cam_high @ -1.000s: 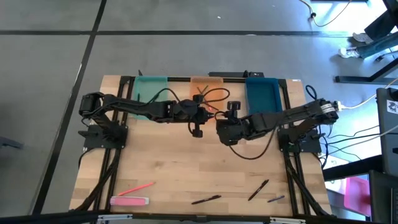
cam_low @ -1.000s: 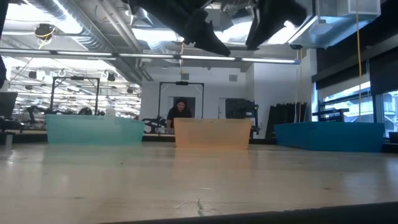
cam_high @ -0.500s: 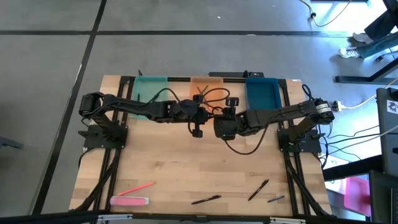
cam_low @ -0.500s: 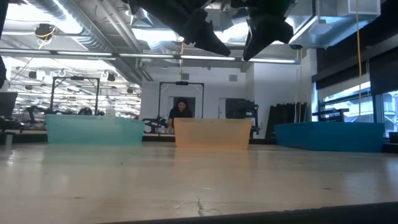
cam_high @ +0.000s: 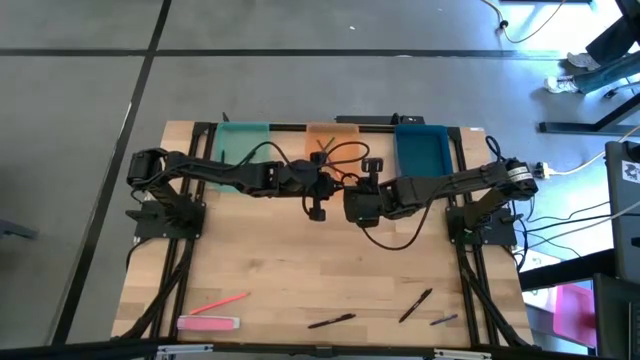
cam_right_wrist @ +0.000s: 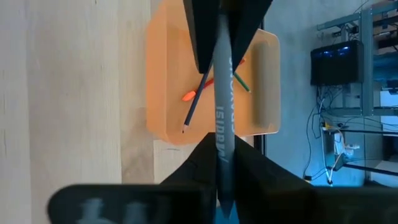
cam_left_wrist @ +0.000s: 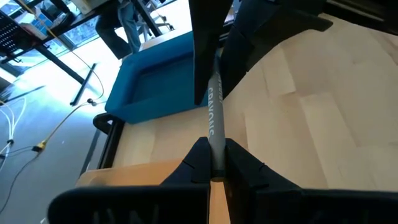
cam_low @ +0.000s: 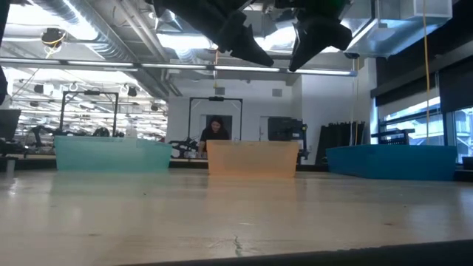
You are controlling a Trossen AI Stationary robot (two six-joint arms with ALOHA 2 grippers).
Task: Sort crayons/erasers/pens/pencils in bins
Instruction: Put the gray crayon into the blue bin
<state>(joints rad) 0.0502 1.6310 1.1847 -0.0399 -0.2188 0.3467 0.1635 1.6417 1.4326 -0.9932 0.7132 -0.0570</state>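
A grey stick with lettering (cam_left_wrist: 213, 115) hangs in the air in front of the orange bin (cam_high: 332, 135), and both grippers are shut on it. My left gripper (cam_left_wrist: 213, 152) has one end and my right gripper (cam_right_wrist: 221, 149) the other; they meet tip to tip over the table's middle (cam_high: 343, 192). The teal bin (cam_high: 243, 140) and the blue bin (cam_high: 420, 150) flank the orange one at the far edge. A pink pencil (cam_high: 222, 303), a pink eraser (cam_high: 208, 323) and black pens (cam_high: 332, 321) (cam_high: 415, 305) lie at the near edge. My left gripper pinches the stick's end (cam_left_wrist: 214, 144) between its two fingers, coming from the table's left and slanting down, the fingers along the stick. The stick is clear of the table. My right gripper pinches the opposite end (cam_right_wrist: 222, 132) between its two fingers, coming from the table's right and slanting down, along the stick.
The orange bin holds several coloured sticks (cam_right_wrist: 205, 84). A small dark stick (cam_high: 444, 320) lies at the near right. Bare wood (cam_high: 300, 260) spreads between the arms and the things at the near edge. A person (cam_low: 215, 131) shows in the room beyond.
My right gripper has gone toward the table's left, up to my left gripper, and its fingers have shut on the free end of the grey stick. My left gripper and the stick have stayed where they were.
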